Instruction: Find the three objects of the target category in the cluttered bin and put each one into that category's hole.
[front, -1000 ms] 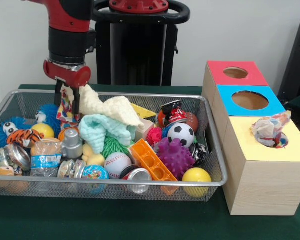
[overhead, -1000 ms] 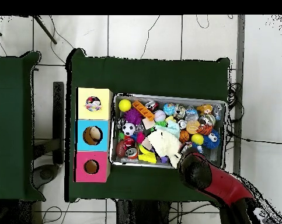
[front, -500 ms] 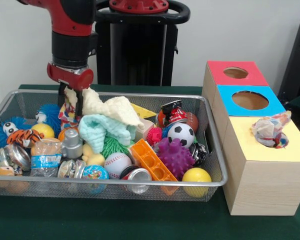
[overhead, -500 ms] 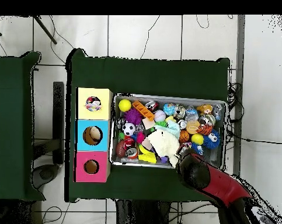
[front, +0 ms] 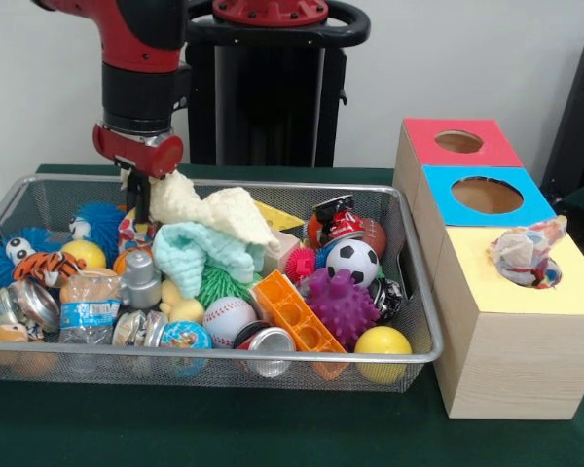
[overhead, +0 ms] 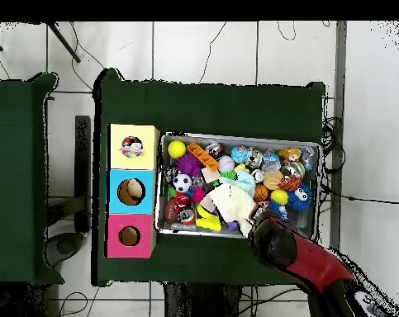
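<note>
At the left end of the wire bin (front: 224,362) a blue spiky ball (front: 19,255) and a tiger toy (front: 47,266) lie by a crushed bottle (front: 88,309) and a can (front: 27,305). Just behind them the gripper (front: 139,197) hangs low over the bin's back left part, its tips sunk among a patterned cloth (front: 131,229) and the cream cloth (front: 209,211); it seems to pinch the patterned cloth, though the folds hide the tips and I cannot tell for sure. From above, the arm (overhead: 297,260) covers that corner. A mint cloth (front: 200,255) lies under the cream one, with a green spiky ball (front: 219,285) and a baseball (front: 229,319) in front. Toward the middle an orange block (front: 294,313) leans against a purple spiky ball (front: 343,305); a soccer ball (front: 352,261) sits behind it, a yellow ball (front: 383,343) at the front right corner. Right of the bin, just beside it, stands the box (front: 506,350) with red, blue and yellow tops; a crumpled cloth (front: 526,255) sits stuffed in the yellow hole, while the blue hole (front: 487,196) and red hole (front: 458,142) are open.
</note>
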Robot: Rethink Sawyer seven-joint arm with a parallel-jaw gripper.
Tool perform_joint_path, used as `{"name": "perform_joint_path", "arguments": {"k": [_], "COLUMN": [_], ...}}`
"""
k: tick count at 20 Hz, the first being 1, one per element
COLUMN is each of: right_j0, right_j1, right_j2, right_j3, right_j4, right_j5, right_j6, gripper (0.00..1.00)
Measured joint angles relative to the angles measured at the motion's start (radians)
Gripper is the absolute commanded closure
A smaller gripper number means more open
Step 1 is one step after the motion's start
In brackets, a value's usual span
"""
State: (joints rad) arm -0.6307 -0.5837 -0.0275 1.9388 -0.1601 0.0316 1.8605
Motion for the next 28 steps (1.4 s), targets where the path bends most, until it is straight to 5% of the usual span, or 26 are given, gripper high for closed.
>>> {"name": "perform_joint_path", "arguments": {"k": [12, 16, 25, 28], "right_j0": [-0.006, -0.056, -0.184, -0.19], "right_j1": [-0.024, -0.123, -0.47, -0.524], "right_j2": [0.004, 0.05, 0.207, 0.231], "right_j3": [0.013, 0.054, 0.127, 0.13], "right_j4": [0.006, 0.006, 0.052, 0.068], "right_j5": [0.0, 0.013, 0.121, 0.136], "right_j6": [0.0, 0.0, 0.0, 0.0], "gripper": [1.0, 1.0, 1.0, 1.0]}}
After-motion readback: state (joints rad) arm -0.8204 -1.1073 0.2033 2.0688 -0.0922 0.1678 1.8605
